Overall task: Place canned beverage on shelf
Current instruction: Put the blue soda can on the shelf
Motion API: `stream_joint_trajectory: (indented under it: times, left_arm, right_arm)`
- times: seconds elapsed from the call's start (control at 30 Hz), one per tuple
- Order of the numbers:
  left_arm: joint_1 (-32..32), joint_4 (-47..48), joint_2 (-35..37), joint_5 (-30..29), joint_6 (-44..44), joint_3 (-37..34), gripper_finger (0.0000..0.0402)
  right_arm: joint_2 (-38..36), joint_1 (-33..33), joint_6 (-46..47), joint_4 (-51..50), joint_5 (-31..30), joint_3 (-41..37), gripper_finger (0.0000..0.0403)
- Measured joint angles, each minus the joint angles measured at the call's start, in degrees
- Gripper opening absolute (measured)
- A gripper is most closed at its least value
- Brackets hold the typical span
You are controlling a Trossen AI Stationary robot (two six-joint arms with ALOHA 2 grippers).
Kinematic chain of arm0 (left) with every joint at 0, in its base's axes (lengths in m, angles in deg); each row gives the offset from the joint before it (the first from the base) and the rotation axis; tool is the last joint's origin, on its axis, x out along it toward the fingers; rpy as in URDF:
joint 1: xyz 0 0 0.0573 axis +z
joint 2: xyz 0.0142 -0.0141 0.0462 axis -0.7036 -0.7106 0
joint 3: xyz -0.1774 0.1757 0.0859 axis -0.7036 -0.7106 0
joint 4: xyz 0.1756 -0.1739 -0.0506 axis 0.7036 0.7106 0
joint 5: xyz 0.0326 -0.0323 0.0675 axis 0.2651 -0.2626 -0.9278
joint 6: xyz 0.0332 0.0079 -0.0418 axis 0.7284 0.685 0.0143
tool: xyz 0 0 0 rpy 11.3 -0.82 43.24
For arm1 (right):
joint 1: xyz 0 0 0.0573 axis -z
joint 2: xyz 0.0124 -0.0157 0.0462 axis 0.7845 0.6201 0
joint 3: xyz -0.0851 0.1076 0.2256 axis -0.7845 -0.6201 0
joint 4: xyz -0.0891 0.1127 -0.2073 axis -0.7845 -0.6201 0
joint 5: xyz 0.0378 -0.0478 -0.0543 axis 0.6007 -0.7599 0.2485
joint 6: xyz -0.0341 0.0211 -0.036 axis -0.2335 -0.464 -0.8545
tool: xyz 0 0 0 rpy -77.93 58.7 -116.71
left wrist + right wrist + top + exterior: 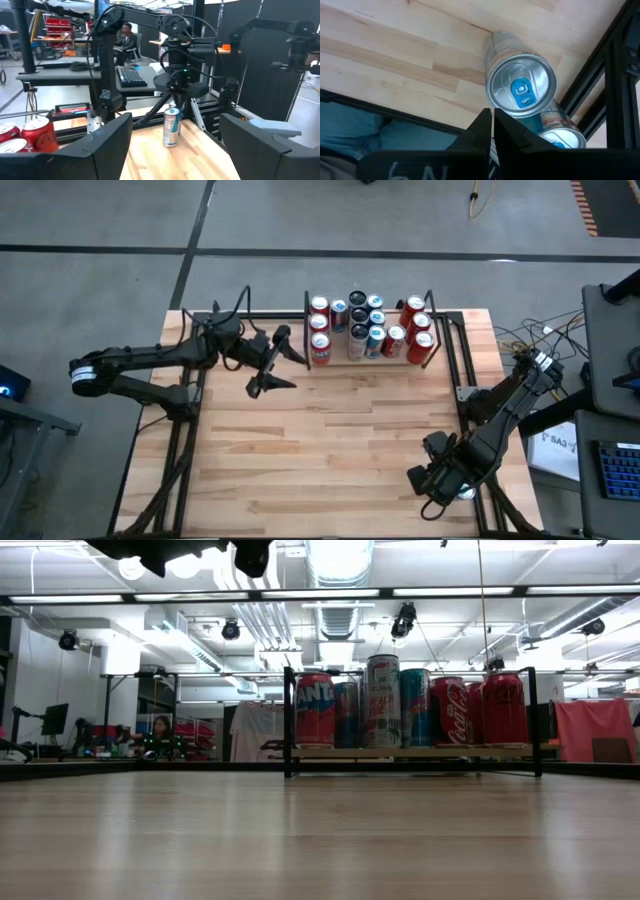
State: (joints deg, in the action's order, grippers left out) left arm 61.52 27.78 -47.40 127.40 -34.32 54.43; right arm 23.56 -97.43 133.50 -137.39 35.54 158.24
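The right gripper (492,122), shut and empty at five o'clock directly above a can standing beside another on the surface (330,440), could topple it, while the left gripper (278,362) hangs open beside the crowded twelve-o'clock shelf (372,360).

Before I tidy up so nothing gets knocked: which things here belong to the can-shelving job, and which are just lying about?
Job in hand:
- shelf
- cans on the shelf
- loose silver cans, below the shut right end effector
- left end effector, open, near the shelf

Just lying about:
- keyboard
- cables off the table's right edge
- person at a desk far behind
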Motion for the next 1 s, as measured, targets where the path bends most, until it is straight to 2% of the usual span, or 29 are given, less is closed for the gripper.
stream_joint_trajectory:
  times: [0.27,0.4,0.53,0.8,1.0]
  left_arm:
    - [0.02,-0.03,0.22,-0.09,0.15,-0.02,0.0283]
    - [0.02,-0.05,0.22,-0.11,0.37,-0.02,0.0283]
    - [0.06,-0.05,0.22,-0.11,0.37,-0.02,0.0283]
    - [0.06,-0.05,0.22,-0.11,0.37,-0.02,0.0283]
    - [0.06,-0.05,0.24,-0.13,0.39,-0.02,0.0283]
  right_arm:
    - [0.00,0.02,0.55,-1.50,0.00,0.00,0.0011]
    - [0.00,0.02,5.28,-2.19,0.01,0.00,0.0035]
    - [0.00,0.02,5.51,-2.17,0.10,0.00,0.0088]
    - [0.04,0.02,6.08,-3.41,0.23,-0.36,0.0228]
    - [0.04,0.02,6.06,-3.20,0.18,-1.64,0.0294]
